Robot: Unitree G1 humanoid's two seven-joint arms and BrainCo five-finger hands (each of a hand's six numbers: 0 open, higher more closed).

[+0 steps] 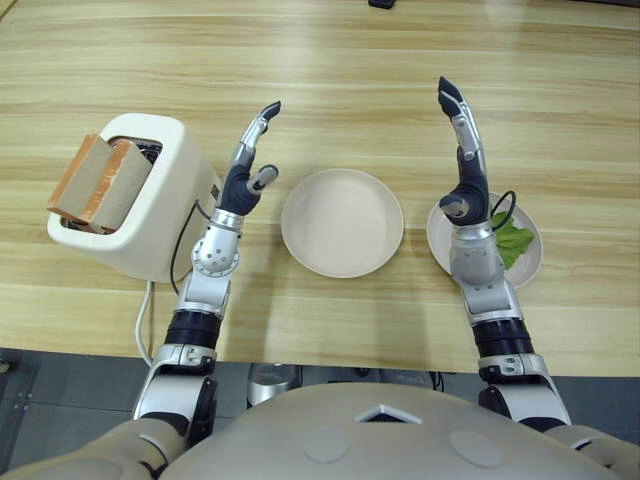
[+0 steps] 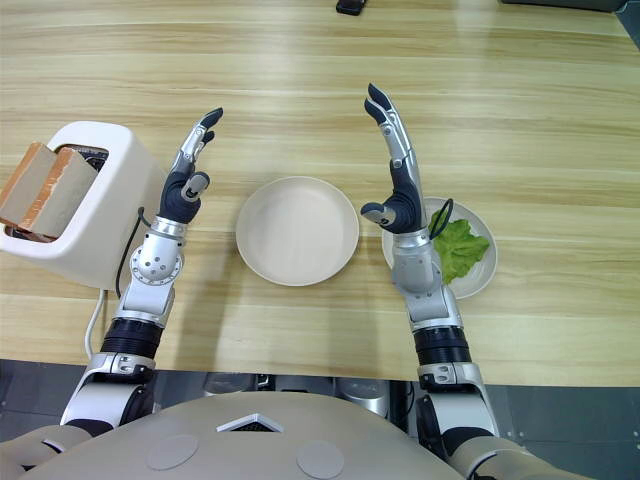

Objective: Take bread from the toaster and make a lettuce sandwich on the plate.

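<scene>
A cream toaster [image 1: 150, 215] stands at the left of the wooden table with two bread slices [image 1: 100, 180] sticking up out of its slots. An empty cream plate [image 1: 342, 222] sits in the middle. To its right a smaller plate [image 1: 530, 262] holds a green lettuce leaf [image 1: 512, 240]. My left hand [image 1: 252, 158] stands open between the toaster and the middle plate, fingers stretched forward and holding nothing. My right hand [image 1: 461, 140] is open too, raised over the left edge of the lettuce plate, partly hiding it.
A white cord [image 1: 143, 320] runs from the toaster over the table's front edge [image 1: 330, 360]. A dark object [image 2: 350, 6] lies at the far edge. Bare wood stretches behind the plates.
</scene>
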